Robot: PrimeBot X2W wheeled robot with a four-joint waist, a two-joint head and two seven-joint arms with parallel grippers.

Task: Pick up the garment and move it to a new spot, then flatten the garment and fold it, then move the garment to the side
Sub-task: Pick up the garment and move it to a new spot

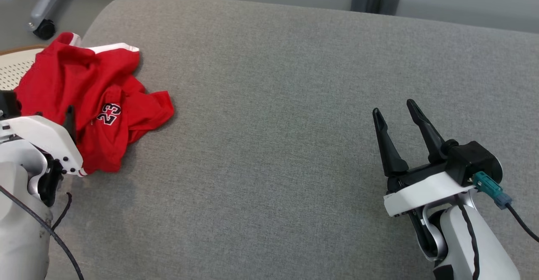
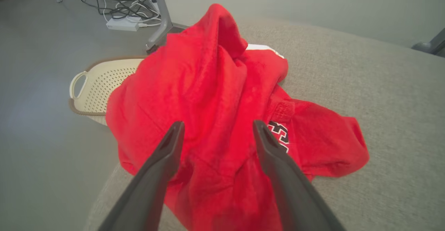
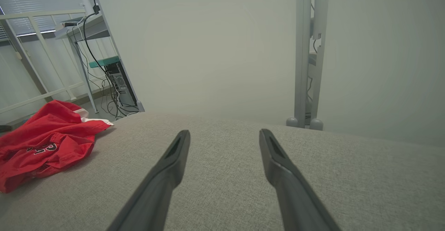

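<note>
A crumpled red garment [image 1: 90, 99] with white trim and a "23" print lies bunched at the left edge of the grey cushioned surface [image 1: 294, 103], partly hanging over that edge. My left gripper [image 2: 217, 128] hovers just above the garment [image 2: 208, 102], open, its two dark fingers spread over the red cloth with nothing between them. In the head view one left fingertip [image 1: 69, 116] pokes up beside the cloth. My right gripper [image 1: 393, 111] stands open far to the right over bare grey fabric. From the right wrist, the garment [image 3: 45, 142] sits at the far left.
A cream perforated basket [image 2: 97, 85] sits on the floor just beyond the garment, off the surface's left edge. Cables and a power strip [image 2: 121, 24] lie on the floor near a metal leg. A wheeled stand base [image 1: 42, 27] and a pale wall lie behind.
</note>
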